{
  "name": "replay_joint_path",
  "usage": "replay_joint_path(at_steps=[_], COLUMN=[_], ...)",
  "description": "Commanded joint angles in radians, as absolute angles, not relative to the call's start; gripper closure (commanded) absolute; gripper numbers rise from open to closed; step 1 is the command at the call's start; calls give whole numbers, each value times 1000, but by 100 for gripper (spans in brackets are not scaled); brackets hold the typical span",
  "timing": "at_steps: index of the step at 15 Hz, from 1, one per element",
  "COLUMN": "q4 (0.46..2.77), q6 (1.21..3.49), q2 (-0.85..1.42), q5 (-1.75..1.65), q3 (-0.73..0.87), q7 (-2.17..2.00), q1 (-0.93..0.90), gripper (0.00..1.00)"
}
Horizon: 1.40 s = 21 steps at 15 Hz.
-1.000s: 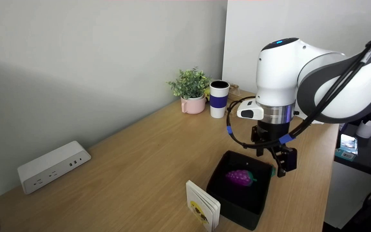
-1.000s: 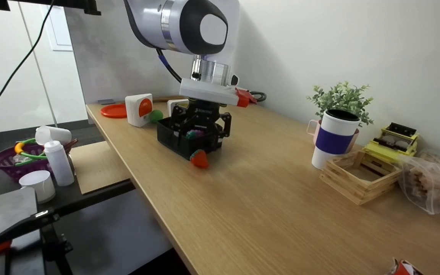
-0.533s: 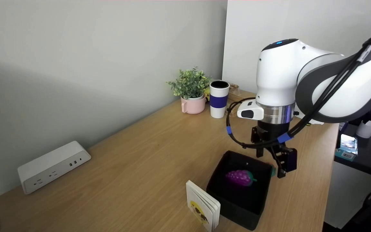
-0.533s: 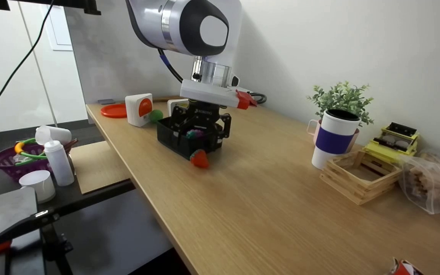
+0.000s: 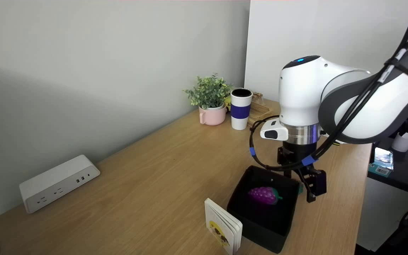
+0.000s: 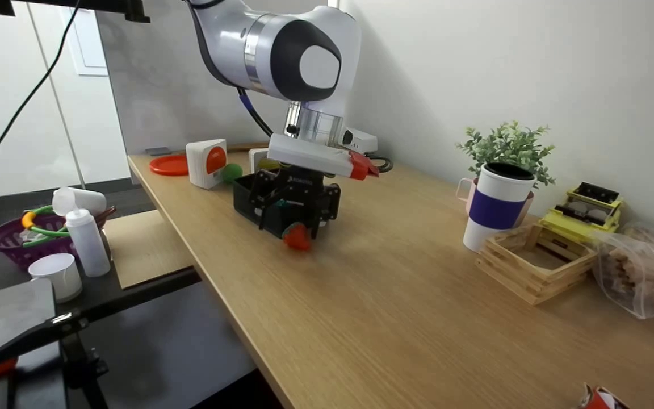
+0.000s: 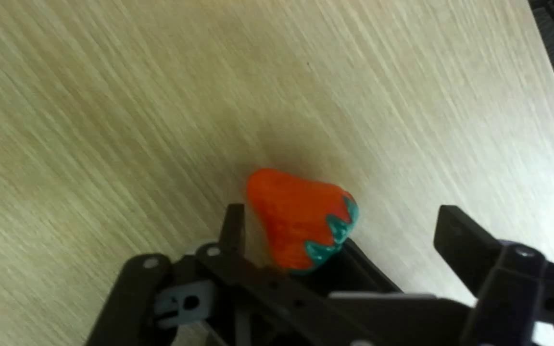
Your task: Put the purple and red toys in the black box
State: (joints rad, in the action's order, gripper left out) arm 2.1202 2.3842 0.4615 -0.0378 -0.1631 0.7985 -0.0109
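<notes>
The red strawberry toy [image 6: 297,237] with green leaves lies on the table against the outside of the black box [image 5: 265,240]. It fills the middle of the wrist view [image 7: 296,211]; in an exterior view only a bit of its green [image 5: 300,188] shows past the box corner. The purple grape toy [image 5: 262,195] lies inside the box. My gripper [image 7: 342,211] is open and low over the box's end, also seen in both exterior views [image 6: 287,228] [image 5: 299,187]. Its fingers stand on either side of the strawberry, which is closer to the left finger [image 7: 232,230] in the wrist view.
A board book [image 5: 221,226] stands beside the box. White books [image 6: 206,163], a green ball [image 6: 231,172] and a red plate [image 6: 169,165] are behind it. A tumbler [image 6: 497,204], potted plant [image 6: 508,149] and wooden crate [image 6: 531,267] stand along the wall. The table edge is near.
The arm and open gripper have moved straight down, mostly in the last half second, bringing the fingers down around the strawberry. The toys and the box have not moved.
</notes>
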Motion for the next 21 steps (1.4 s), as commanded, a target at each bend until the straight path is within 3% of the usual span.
replay_joint_path(at_steps=[1,10,11,12,19,21], q4=[2080,2061,2059,2057,2047,2047], q6=[2348,2321,2320,2320,2317,2316], q2=[497,511,512,514,515,514], q5=[-41,-42,-43,-43,-44,-44], q3=[-169,-169,-169,-169,-168,-168], q7=[823,817,817,817,817,817], q1=[8,9,9,9,9,9], gripper=[0,0,25,26,76,78])
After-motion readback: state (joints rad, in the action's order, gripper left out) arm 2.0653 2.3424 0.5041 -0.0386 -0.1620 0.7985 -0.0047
